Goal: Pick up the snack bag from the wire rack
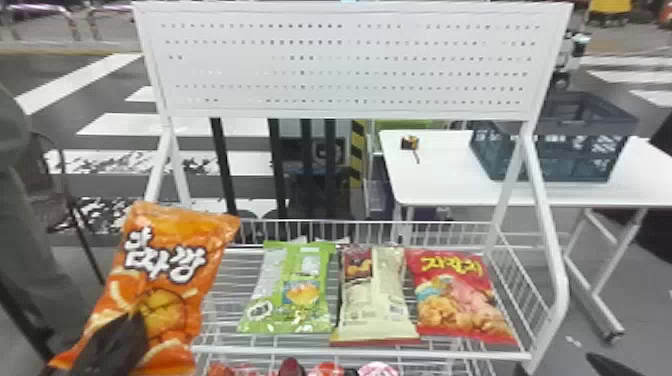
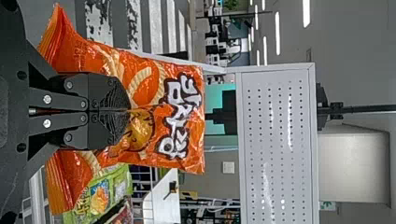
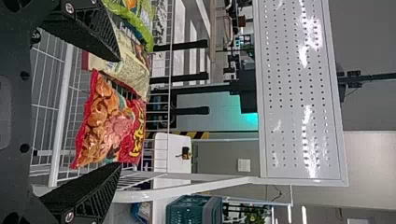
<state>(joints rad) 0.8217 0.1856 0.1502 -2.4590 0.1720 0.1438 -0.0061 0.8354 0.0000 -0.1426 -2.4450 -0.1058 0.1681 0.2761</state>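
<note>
So the orange bag [image 1: 207,250] is pinched in the left gripper [image 1: 117,342], held pretty much upright by the rack's [image 1: 360,354] left end. Green [image 1: 292,295], cream [image 1: 375,300] and red bags [image 1: 462,300] are laid out on it. Right gripper's [image 1: 560,362] spread wide, nothing grabbed.

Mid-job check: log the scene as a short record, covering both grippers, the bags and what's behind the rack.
left gripper: closed on orange snack bag
right gripper: open, empty
orange bag position: held up at the left end of the wire rack
on rack, left to right: green bag, cream bag, red bag
behind, right: dark crate on white table
</note>
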